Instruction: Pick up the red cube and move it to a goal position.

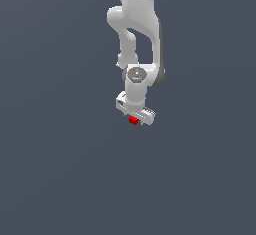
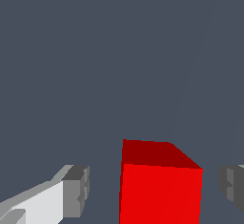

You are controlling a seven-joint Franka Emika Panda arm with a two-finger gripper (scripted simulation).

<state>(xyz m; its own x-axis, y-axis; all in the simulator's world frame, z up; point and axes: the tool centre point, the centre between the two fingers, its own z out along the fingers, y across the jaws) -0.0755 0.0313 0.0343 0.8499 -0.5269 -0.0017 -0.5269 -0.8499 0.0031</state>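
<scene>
The red cube [image 1: 133,120] sits directly under the white gripper [image 1: 135,118], at about 6 o'clock from the arm's wrist joint [image 1: 136,75] in the exterior view, just below the middle of that picture. Only a small red patch of it shows there, tucked against the underside of the gripper body, and that view does not settle whether it rests on the flat grey ground [image 1: 60,169]. In the wrist view the red cube [image 2: 159,185] lies between the 2 grey fingertips [image 2: 76,189], 1 at about 9 o'clock from it and the other at about 3 o'clock. A gap of grey ground shows on each side of the cube, so the jaws are spread and neither pad touches it. The cube shows 2 faces here, a darker top and a brighter front. The white arm [image 1: 140,24] comes down from 12 o'clock in the exterior view.
</scene>
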